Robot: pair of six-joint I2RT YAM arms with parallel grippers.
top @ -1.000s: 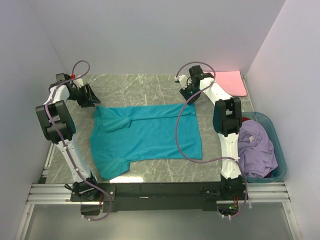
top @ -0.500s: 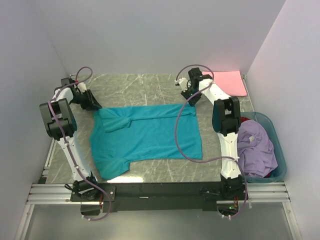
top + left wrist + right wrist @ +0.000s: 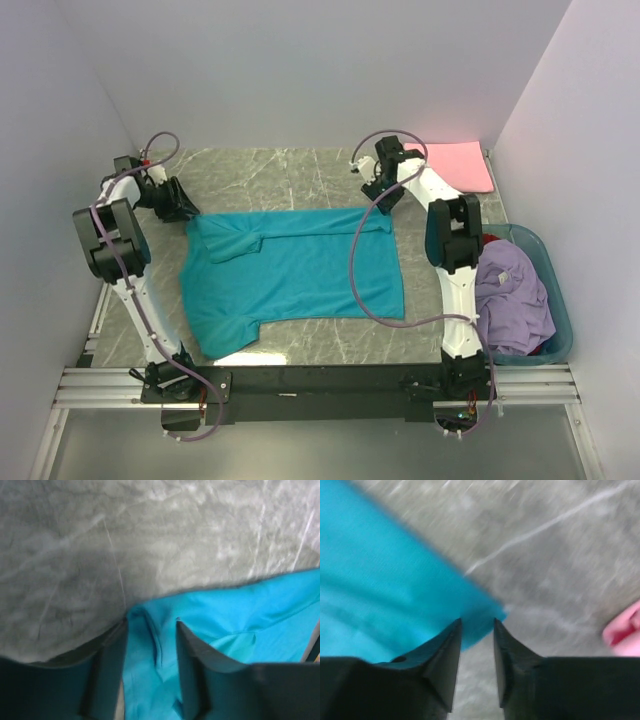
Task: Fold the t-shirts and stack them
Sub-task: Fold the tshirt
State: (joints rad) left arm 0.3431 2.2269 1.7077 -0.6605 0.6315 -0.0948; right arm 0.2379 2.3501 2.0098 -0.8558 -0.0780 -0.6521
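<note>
A teal t-shirt (image 3: 290,270) lies spread flat in the middle of the table. My left gripper (image 3: 184,207) is at its far left corner. In the left wrist view the gripper (image 3: 150,630) is open, and its fingers (image 3: 107,675) straddle a ridge of the teal cloth (image 3: 220,615). My right gripper (image 3: 377,194) is at the far right corner. In the right wrist view the gripper (image 3: 477,625) is open by a narrow gap, with the shirt's corner (image 3: 395,590) just beyond the tips. A folded pink shirt (image 3: 458,165) lies at the far right.
A teal plastic basket (image 3: 562,310) stands at the right edge. It holds a crumpled lavender shirt (image 3: 512,295) and a bit of red cloth (image 3: 490,240). The marble table top (image 3: 280,170) runs behind the shirt. Walls close in on the left, back and right.
Both grippers have come down and in toward the far corners of the teal shirt. The shirt itself has not moved.
</note>
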